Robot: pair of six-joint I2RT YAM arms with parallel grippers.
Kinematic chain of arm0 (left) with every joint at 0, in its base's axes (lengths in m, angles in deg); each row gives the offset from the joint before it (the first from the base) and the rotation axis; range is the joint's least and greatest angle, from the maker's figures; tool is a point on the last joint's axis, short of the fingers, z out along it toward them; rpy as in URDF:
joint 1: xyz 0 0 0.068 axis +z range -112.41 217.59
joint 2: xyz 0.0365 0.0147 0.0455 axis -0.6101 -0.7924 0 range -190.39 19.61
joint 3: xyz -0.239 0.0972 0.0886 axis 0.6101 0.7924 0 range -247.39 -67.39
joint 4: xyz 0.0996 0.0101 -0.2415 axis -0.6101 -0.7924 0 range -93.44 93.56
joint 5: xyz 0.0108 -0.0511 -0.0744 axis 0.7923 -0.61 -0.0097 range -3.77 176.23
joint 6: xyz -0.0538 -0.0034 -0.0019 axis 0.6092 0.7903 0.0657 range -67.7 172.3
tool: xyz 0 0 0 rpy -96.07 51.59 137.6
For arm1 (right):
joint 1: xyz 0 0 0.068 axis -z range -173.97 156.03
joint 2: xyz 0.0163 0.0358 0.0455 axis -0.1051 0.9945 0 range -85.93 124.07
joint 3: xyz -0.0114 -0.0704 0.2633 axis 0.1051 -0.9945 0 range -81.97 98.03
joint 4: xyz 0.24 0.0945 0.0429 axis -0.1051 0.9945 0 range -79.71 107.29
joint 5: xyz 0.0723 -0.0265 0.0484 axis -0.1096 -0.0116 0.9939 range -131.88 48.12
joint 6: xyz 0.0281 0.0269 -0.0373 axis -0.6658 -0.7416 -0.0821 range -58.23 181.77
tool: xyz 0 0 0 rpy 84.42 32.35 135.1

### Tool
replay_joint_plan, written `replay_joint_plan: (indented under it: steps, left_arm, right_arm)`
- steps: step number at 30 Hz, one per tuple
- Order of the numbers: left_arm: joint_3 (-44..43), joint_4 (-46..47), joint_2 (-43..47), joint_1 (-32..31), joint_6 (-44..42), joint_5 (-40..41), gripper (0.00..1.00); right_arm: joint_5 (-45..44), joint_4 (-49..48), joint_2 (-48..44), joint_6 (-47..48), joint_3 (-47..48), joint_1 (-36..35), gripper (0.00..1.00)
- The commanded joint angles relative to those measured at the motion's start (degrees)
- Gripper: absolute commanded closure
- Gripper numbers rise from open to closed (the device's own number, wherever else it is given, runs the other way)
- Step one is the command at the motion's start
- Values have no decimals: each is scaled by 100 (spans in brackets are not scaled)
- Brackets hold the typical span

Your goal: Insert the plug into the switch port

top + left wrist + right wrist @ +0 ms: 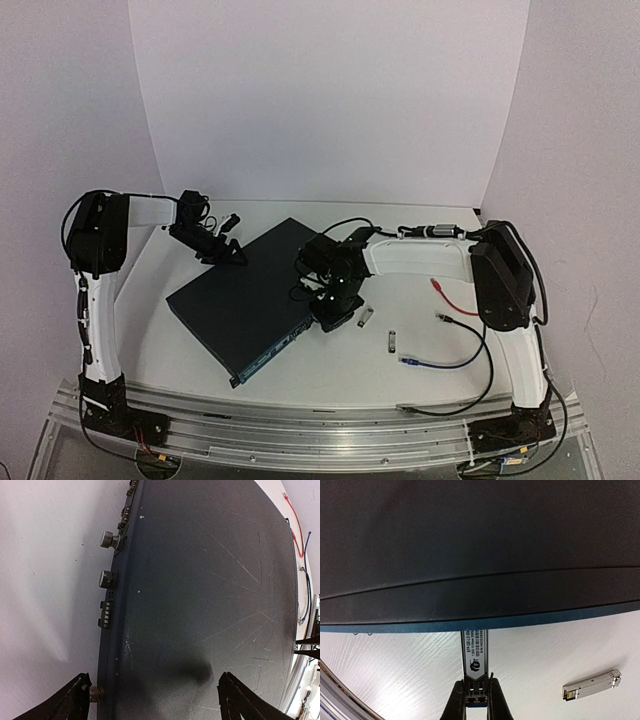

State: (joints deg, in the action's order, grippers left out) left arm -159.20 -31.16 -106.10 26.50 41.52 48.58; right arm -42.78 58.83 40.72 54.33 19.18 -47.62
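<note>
Holding an SFP plug [474,652] by its tail, the right gripper [476,692] (nearly closed) has its tip at the port face of the switch [245,300], which lies angled mid-surface [330,385]. The left gripper [157,697] gapes wide across its far edge, gripping nothing. Next, likely a straight push home.

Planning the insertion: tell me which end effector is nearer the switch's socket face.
Right. The right end effector, shut on the plug, sits at the socket face of the switch. The left end effector hangs open over the opposite long edge.
</note>
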Motion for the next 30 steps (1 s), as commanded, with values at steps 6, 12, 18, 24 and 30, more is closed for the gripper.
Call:
replay_joint_plan:
  steps: [6,12,18,24,30]
  left_arm:
    - [-195,-316,-41,-84,-127,-299,13]
    - [-192,-323,-59,-84,-129,-323,13]
    - [-192,-327,-85,-86,-130,-340,14]
    - [-189,-314,-85,-82,-144,-370,14]
    - [-155,-321,-129,-81,-139,-454,16]
  right_arm:
    - [-10,92,91,136,386,33,100]
    - [91,89,185,159,601,36,100]
    - [271,79,194,231,714,23,100]
    - [194,66,243,354,759,25,100]
    - [224,-80,456,340,931,24,100]
